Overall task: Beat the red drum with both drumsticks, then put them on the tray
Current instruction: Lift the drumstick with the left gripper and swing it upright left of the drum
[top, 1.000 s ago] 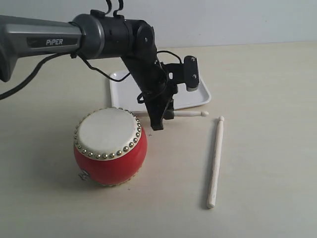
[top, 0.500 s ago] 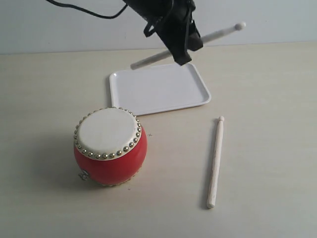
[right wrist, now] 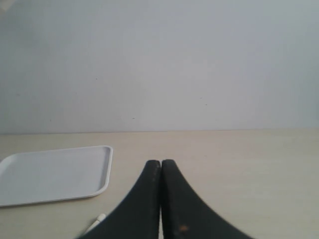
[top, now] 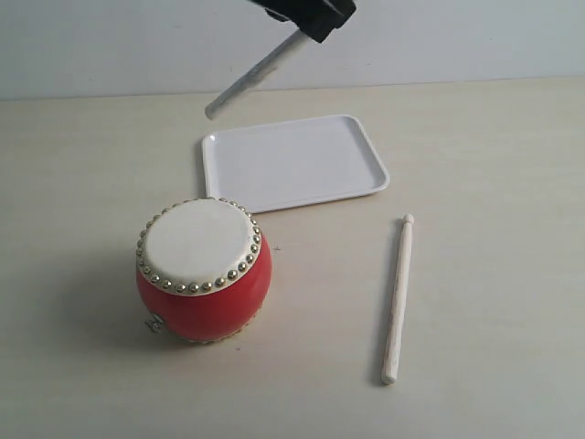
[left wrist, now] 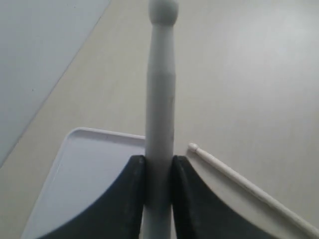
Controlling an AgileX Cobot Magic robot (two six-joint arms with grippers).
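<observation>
Furthest left on the tan table (top: 82, 384) stands the one red drum (top: 203, 270), upright with its cream skin facing up, touching nothing else. Behind it and a little to the right lies the one white tray (top: 292, 163), flat and bare. There are two drumsticks. The first drumstick (top: 249, 80) is raised off the table, slanting down to the left past the tray's far left corner, and is pinched between the dark fingers of the left gripper (left wrist: 159, 167). The second drumstick (top: 398, 300) lies on the table right of the drum, apart from the tray, bead end toward it. The right gripper (right wrist: 160, 172) has both fingers pressed together, holding nothing.
</observation>
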